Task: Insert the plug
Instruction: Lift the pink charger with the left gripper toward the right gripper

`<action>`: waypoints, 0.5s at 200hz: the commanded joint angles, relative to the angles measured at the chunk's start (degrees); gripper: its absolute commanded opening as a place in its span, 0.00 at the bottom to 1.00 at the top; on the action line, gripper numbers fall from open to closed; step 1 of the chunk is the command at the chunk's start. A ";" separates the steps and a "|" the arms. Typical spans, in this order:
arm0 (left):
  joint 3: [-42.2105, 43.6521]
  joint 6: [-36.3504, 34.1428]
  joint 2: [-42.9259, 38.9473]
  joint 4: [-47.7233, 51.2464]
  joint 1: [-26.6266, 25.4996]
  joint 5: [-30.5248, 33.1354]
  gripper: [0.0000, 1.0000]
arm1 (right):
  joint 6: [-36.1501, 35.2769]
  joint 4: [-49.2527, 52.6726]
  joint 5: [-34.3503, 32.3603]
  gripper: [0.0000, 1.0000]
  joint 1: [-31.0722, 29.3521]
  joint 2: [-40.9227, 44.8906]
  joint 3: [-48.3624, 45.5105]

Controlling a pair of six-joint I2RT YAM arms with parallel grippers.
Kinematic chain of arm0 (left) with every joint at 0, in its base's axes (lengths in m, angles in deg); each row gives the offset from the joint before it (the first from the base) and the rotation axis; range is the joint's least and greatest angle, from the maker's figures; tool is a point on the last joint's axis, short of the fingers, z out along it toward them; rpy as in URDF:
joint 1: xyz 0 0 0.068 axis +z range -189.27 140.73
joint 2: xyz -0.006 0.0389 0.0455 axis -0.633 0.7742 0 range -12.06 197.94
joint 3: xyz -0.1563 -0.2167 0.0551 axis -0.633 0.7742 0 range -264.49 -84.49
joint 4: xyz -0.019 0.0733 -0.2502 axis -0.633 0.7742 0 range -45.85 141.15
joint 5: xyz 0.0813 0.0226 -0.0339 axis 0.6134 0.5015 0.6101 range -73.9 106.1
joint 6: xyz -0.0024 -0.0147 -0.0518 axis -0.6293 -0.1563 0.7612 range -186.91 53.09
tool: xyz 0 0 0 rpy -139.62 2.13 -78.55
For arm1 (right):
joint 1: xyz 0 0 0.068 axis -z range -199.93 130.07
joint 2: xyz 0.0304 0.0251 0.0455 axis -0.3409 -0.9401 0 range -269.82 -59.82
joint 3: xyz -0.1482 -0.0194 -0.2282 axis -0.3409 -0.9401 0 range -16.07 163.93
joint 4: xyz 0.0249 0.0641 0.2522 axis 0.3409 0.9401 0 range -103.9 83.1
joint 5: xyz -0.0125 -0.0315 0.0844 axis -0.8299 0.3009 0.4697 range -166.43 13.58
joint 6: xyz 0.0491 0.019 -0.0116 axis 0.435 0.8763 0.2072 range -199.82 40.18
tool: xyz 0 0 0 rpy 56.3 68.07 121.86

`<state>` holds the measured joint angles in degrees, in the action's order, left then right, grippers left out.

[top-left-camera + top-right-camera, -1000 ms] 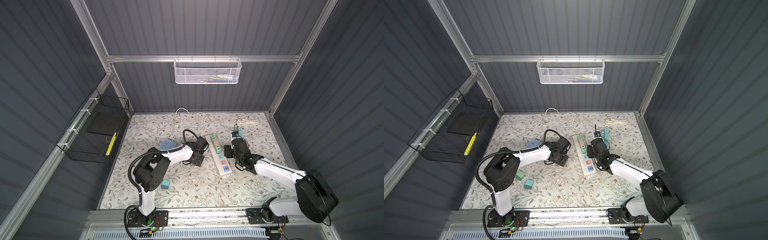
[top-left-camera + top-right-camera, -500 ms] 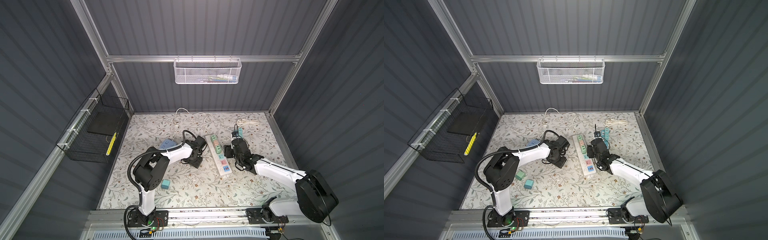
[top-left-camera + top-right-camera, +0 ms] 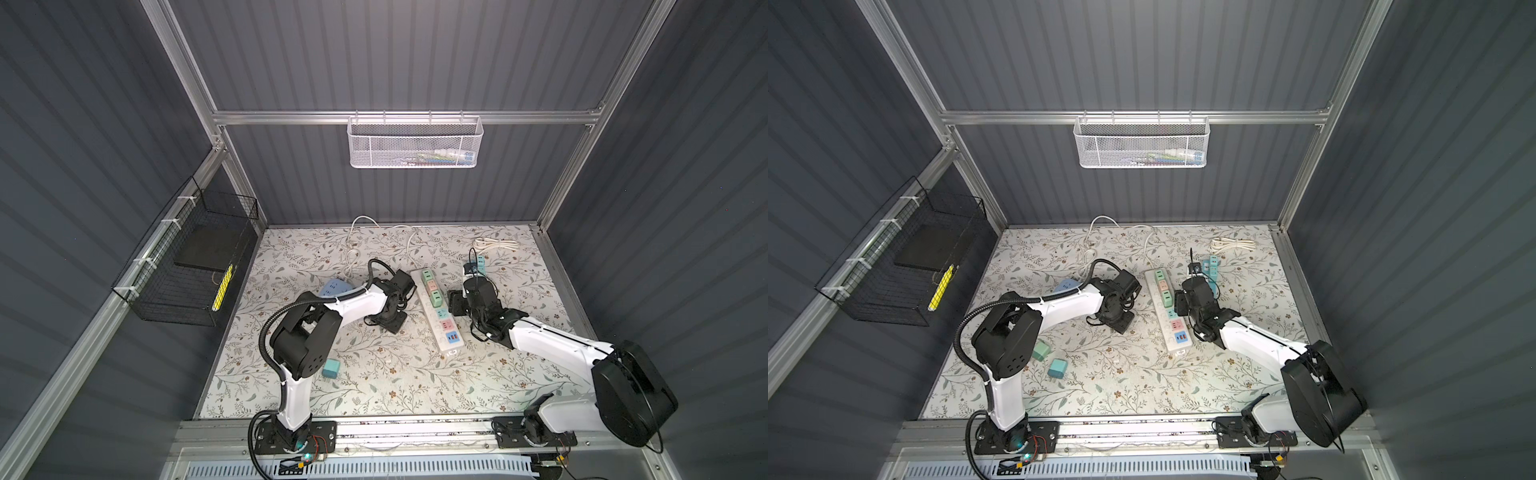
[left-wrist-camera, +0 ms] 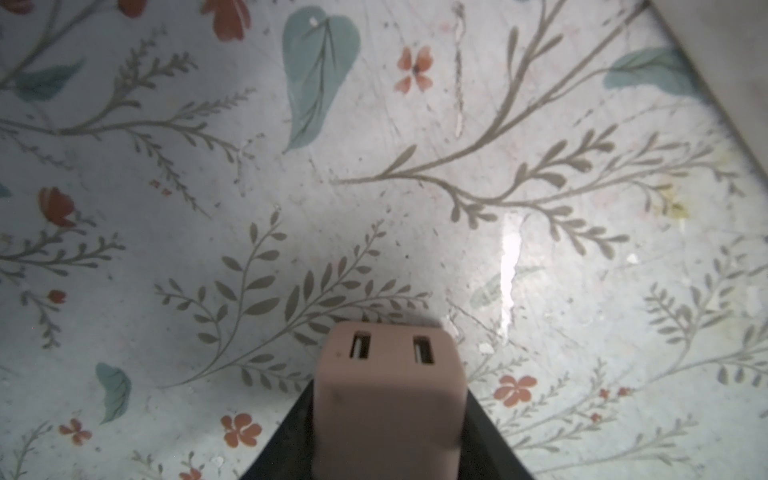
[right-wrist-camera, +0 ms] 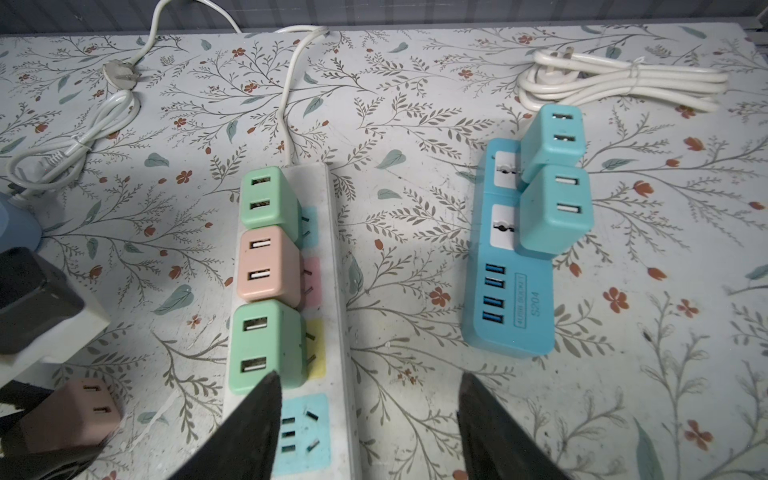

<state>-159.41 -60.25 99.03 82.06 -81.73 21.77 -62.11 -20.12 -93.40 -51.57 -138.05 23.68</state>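
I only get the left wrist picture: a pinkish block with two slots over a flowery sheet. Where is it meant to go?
Observer: Into the white power strip lying right beside it; your block is a pink plug pinched in the left gripper.
Operator: Any room left on that strip?
Observer: Yes. Three plugs fill its far sockets, but the blue socket next in line is free.
Operator: And the other arm?
Observer: The right gripper hangs open by the strip, holding nothing.
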 commanded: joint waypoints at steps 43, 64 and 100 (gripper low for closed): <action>4.61 -0.77 -5.40 -8.75 -0.88 -1.50 0.25 | -0.67 -0.03 2.08 0.68 0.17 2.47 -0.55; 10.57 -2.01 -11.10 -21.95 -3.28 0.62 0.20 | -0.36 0.16 4.52 0.69 0.22 6.30 -1.54; 22.70 -6.12 -18.71 -47.67 -7.56 4.86 0.16 | 2.17 8.15 15.49 0.65 1.93 9.73 1.59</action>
<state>-142.75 -62.37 84.63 56.03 -87.17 24.37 -61.82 -18.28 -86.64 -50.69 -130.03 23.00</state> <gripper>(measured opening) 0.440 0.676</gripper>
